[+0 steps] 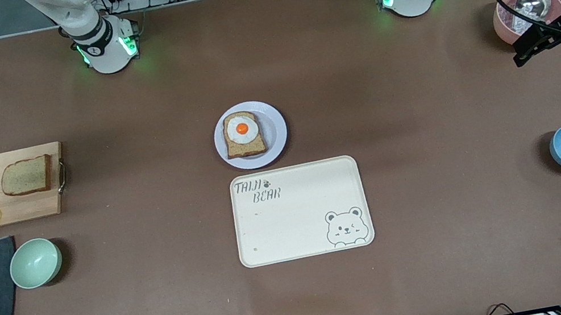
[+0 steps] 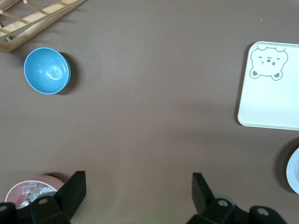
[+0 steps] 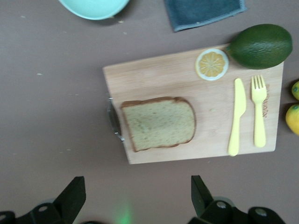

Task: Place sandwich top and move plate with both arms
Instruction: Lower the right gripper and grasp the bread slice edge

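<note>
While the sandwich top point(image 1: 27, 175) lies flat on the cutting board point(image 1: 29, 207) at the right arm's end of the desk, the plate point(image 1: 274, 124) w/ egg slice point(image 1: 243, 134) sits mid-desk, well apart. Right gripper point(image 3: 135, 198) hangs by the board, jaws apart, empty: clearly the nearer arm. Left gripper point(image 2: 138, 196), jaws apart too, waits near the pink bowl point(image 1: 508, 25). Only the right wrist view shows the slice's crust outline close up.

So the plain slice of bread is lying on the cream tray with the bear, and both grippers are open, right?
Not quite. The plain slice of bread lies on the wooden cutting board, as the front view shows; the tray is bare. The left gripper and right gripper are open.
</note>
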`<action>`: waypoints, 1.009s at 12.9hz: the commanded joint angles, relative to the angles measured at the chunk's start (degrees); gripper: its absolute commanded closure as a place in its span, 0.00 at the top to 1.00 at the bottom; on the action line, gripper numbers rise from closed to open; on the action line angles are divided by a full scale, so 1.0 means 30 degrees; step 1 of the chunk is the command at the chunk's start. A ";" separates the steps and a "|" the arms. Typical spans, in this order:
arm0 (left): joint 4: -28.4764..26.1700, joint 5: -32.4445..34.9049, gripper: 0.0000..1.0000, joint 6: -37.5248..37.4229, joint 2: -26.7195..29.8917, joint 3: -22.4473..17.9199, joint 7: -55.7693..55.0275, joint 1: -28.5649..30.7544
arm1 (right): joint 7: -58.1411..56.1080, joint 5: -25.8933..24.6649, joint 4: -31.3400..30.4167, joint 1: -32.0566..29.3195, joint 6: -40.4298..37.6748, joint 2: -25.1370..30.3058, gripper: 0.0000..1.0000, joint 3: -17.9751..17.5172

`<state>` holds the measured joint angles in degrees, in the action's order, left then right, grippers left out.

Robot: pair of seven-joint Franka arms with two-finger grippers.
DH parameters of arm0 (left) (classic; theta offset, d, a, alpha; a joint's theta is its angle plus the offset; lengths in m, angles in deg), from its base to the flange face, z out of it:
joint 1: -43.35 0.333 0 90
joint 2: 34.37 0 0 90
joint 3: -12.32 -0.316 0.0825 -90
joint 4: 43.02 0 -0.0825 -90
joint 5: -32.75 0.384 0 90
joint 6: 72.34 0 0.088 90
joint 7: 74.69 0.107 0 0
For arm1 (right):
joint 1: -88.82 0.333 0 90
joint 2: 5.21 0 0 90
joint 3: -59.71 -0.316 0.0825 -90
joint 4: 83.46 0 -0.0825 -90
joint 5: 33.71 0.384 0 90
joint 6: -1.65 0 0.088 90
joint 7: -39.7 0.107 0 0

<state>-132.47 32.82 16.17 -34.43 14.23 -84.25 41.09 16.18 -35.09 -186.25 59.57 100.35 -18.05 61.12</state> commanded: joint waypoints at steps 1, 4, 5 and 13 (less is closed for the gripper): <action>-0.0449 0.0094 1.00 0.0205 0.0549 0.0098 -0.0066 0.0255 | -0.1792 -0.0678 0.0015 -0.1380 0.1458 -0.1487 1.00 -0.0352; -0.0449 0.0094 1.00 0.0205 0.0549 0.0098 -0.0066 0.0255 | -0.2091 -0.1209 -0.0014 -0.1558 0.2195 -0.2632 1.00 -0.0352; -0.0449 0.0065 1.00 0.0205 0.0520 0.0098 -0.0066 0.0255 | -0.2120 -0.1209 -0.0101 -0.1646 0.2515 -0.2954 1.00 -0.0352; -0.0478 0.0065 1.00 0.0234 0.0373 0.0156 -0.0066 0.0255 | -0.4253 -0.1297 -0.2677 -0.2260 0.6734 -0.4041 1.00 -0.0352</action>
<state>-132.78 32.82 16.17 -34.40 14.23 -84.25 41.45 6.07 -38.07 -191.42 54.90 117.99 -30.93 61.10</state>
